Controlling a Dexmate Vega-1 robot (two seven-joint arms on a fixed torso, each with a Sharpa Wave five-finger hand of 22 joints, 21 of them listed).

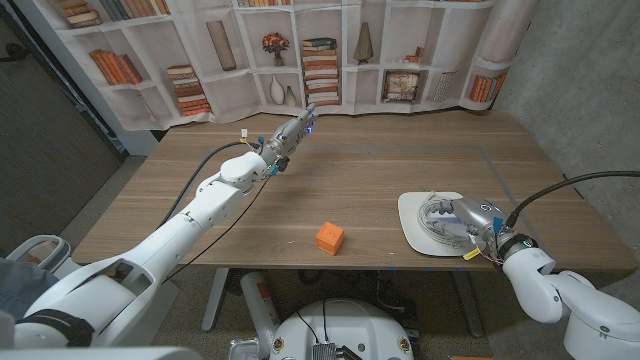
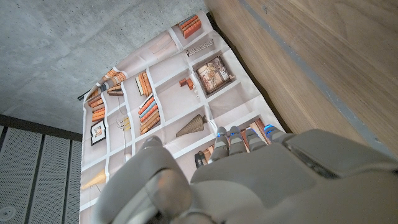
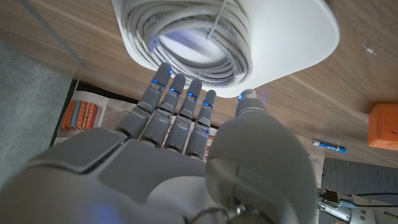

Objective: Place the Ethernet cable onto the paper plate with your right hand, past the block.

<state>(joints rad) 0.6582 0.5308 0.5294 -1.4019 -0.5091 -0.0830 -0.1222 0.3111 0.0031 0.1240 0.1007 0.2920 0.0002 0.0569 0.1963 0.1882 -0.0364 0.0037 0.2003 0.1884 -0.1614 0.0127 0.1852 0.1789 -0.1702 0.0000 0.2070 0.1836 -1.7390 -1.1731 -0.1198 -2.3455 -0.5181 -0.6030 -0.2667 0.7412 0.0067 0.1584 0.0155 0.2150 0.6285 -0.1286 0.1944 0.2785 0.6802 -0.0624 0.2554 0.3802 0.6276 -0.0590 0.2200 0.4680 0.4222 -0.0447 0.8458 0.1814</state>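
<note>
On the far left part of the brown wooden table, the robot's white left arm reaches out long, and its grey left hand is up in the air above the wood with its fingers held straight and close side by side, holding nothing. In the left wrist view the same hand points toward a printed curtain with pictures of bookshelves, and a grey concrete wall sits next to it. Going toward the middle, a small orange cube block sits alone near the front edge of the table, well apart from both hands. To the right of the block is the white paper plate with rounded corners. The coiled grey Ethernet cable lies on that plate in a round bundle. The grey right hand is over the right side of the plate, its fingers over the coil. In the right wrist view its fingers are straight and set close together, the tips come near the cable on the plate, and the hand holds nothing; I cannot tell if the tips touch the coil. The block shows at the edge there too, and a small blue and white pen-like thing lies on the table. The bookshelf curtain hangs behind the table, with dark grey walls at both sides.
</note>
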